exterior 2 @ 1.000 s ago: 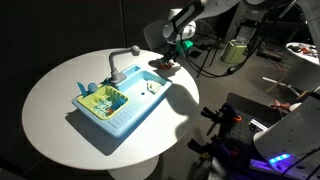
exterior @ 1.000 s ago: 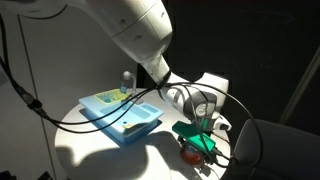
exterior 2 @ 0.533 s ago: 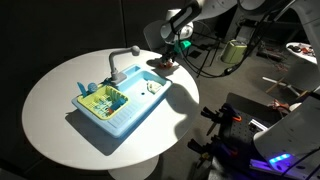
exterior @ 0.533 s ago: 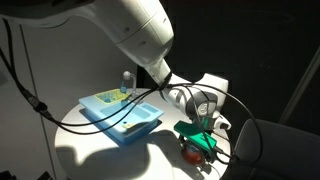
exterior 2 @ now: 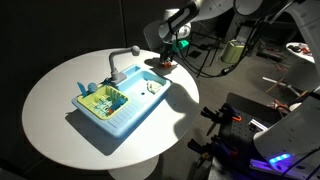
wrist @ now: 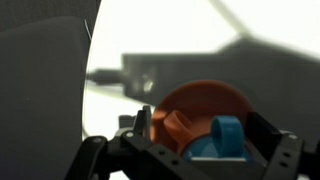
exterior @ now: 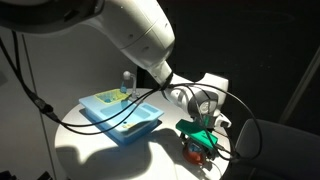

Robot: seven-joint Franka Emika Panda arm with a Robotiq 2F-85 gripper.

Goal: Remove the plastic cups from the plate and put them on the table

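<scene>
You held the gripper (wrist: 200, 140) low over the plate (wrist: 195, 100), at the 2 o'clock edge of the table (exterior 2: 60, 120). Its jaws stood wide apart, so the cup (wrist: 228, 138) sat between them, I think ready for closing.

A dim robotics lab, set up for recording.

In an exterior view a round white table (exterior 2: 50, 120) stands before a black backdrop (exterior 2: 70, 25). At its 2 o'clock loose black cables (exterior 2: 215, 62) hang among bench gear, and at 4 o'clock a machine (exterior 2: 272, 160) glows violet-blue. A toy-like blue tray (exterior 2: 125, 112) lies mid-table. A thick cable (exterior: 20, 84) trails beside the white robot arm (exterior: 140, 35).
</scene>
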